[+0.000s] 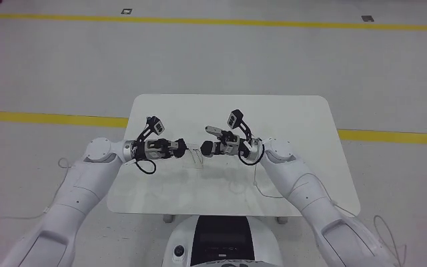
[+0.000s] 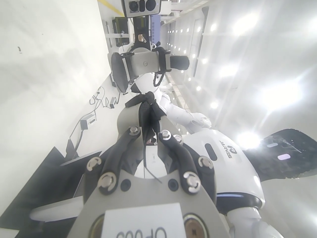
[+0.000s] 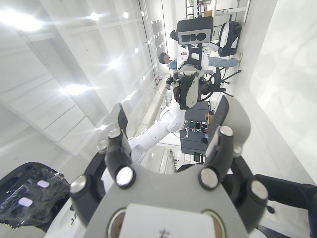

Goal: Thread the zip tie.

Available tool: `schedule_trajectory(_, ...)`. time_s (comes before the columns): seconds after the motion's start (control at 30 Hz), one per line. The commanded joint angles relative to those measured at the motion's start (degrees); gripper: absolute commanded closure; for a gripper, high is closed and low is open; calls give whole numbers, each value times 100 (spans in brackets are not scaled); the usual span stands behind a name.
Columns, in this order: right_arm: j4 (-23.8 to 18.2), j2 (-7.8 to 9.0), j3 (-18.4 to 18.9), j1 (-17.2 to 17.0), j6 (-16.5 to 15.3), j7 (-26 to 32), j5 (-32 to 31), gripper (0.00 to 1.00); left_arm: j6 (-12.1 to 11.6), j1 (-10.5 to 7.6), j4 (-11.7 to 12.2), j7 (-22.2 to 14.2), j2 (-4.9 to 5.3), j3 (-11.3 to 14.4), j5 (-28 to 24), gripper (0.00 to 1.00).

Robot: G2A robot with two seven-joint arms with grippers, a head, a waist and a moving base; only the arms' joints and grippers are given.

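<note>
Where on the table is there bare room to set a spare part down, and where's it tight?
Crowded: mid-table, where the left tool holding the zip tie faces the open right tool. Bare: the far strip of the table beyond them, up to the far edge, and the near strip between them and the near edge.

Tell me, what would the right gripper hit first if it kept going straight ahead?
Probably the left gripper, which faces it tip to tip and pinches the zip tie; how far apart they are is unclear.
</note>
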Motion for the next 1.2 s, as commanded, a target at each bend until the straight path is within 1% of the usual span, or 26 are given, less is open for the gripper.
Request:
schedule_trajectory(0.0, 0, 0, -1, 0, 0, 1, -1, 0, 2, 1, 0, 0, 0, 0, -4, 100)
schedule_trajectory(0.13, 0, 0, -1, 0, 0, 1, -1, 0, 2, 1, 0, 0, 0, 0, -4, 100)
schedule_trajectory(0.17, 0, 0, -1, 0, 0, 1, -1, 0, -12, 25, -2, 142, -4, 8, 38, 100)
schedule_trajectory(0.2, 0, 0, -1, 0, 0, 1, -1, 0, -137, 34, 20, 263, -6, 8, 133, 100)
schedule_trajectory(0.23, 0, 0, -1, 0, 0, 1, -1, 0, -181, 38, 55, 310, -12, -2, 120, 100)
schedule_trajectory(0.3, 0, 0, -1, 0, 0, 1, -1, 0, -181, 31, 81, 298, -32, -111, -28, 100)
schedule_trajectory(0.4, 0, 0, -1, 0, 0, 1, -1, 0, -181, 80, 127, 197, -75, -304, -125, 100)
schedule_trajectory(0.5, 0, 0, -1, 0, 0, 1, -1, 0, -181, 119, 290, -7, -152, -505, -97, 100)
schedule_trajectory(0.53, 0, 0, -1, 0, 0, 1, -1, 0, -181, 116, 413, -43, -193, -598, -94, 100)
schedule_trajectory(0.6, 0, 0, -1, 0, 0, 1, -1, 0, -181, 88, 543, -90, -263, -681, -12, 100)
schedule_trajectory(0.63, 0, 0, -1, 0, 0, 1, -1, 0, -181, 82, 627, -90, -317, -735, -79, 100)
schedule_trajectory(0.73, 0, 0, -1, 0, 0, 1, -1, 0, -181, 8, 785, -90, -435, -792, -300, 100)
schedule_trajectory(1.13, 0, 0, -1, 0, 0, 1, -1, 0, -181, 8, 785, -90, -435, -792, -300, 100)
schedule_trajectory(1.17, -59, 4, -16, -18, 13, -138, -117, 0, -181, 8, 785, -90, -435, -792, -300, 100)
